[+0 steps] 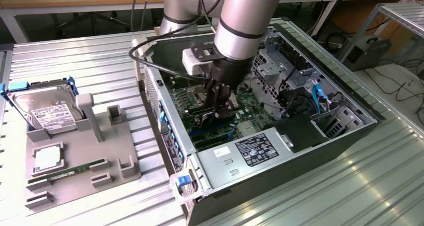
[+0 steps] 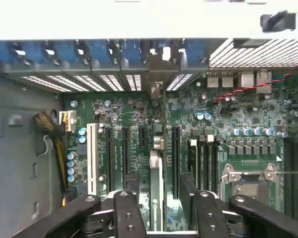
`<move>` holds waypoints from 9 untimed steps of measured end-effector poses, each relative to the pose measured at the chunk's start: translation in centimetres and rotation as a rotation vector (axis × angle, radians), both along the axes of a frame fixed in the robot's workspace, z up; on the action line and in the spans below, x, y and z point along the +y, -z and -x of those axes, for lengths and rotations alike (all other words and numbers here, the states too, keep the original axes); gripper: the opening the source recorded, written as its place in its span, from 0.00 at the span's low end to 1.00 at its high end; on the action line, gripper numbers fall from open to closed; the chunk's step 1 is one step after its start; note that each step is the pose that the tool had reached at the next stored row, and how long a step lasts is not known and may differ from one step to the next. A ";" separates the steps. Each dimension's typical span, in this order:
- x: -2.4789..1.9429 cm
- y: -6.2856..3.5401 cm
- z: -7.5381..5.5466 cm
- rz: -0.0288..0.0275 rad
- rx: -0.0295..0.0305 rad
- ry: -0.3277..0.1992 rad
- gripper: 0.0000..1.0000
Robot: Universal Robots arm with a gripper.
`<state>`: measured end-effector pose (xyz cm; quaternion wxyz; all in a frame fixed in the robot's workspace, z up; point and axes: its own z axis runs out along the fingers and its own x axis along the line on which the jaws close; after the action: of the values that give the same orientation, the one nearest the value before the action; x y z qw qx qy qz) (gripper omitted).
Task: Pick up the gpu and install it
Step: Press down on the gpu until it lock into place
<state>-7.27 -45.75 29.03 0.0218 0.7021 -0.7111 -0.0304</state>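
Bench [image 1: 79, 57] of ribbed metal, seen from the exterior camera, carries an open computer case [image 1: 265, 186] lying on its side. At the exterior view's left is a grey holder [image 1: 116, 159]. A hard drive [image 1: 46, 112] stands at the holder's far end, a square processor chip [image 1: 47, 158] lies nearer, and a narrow memory stick [image 1: 66, 171] rests along the near edge. The arm reaches down into the case, its pincer [image 1: 221, 107] low over the motherboard [image 1: 248, 114], beside the labelled power supply [image 1: 248, 154].

From the wrist camera, the pincer [image 2: 164, 198] straddles the gpu [image 2: 156, 188]. The card is seen edge-on, standing upright on the motherboard [image 2: 238, 114] among the long black expansion slots, and it runs toward the slotted rear wall with its row of blue tabs [image 2: 89, 49]. The pincer is wide: its fingers [image 2: 126, 203] stand apart on either side of the card, with a gap visible on each side, so nothing is gripped. The processor socket [image 2: 248, 173] lies off to one side.
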 end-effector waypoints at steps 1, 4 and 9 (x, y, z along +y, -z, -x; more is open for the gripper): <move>0.15 -0.27 0.8 0.0001 -0.0320 0.000 0.31; 0.71 1.81 1.3 0.0079 -0.0323 0.000 0.11; 0.70 2.01 1.4 0.0086 -0.0320 -0.001 0.11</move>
<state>-8.71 -45.05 27.02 0.0135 0.7027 -0.7112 -0.0161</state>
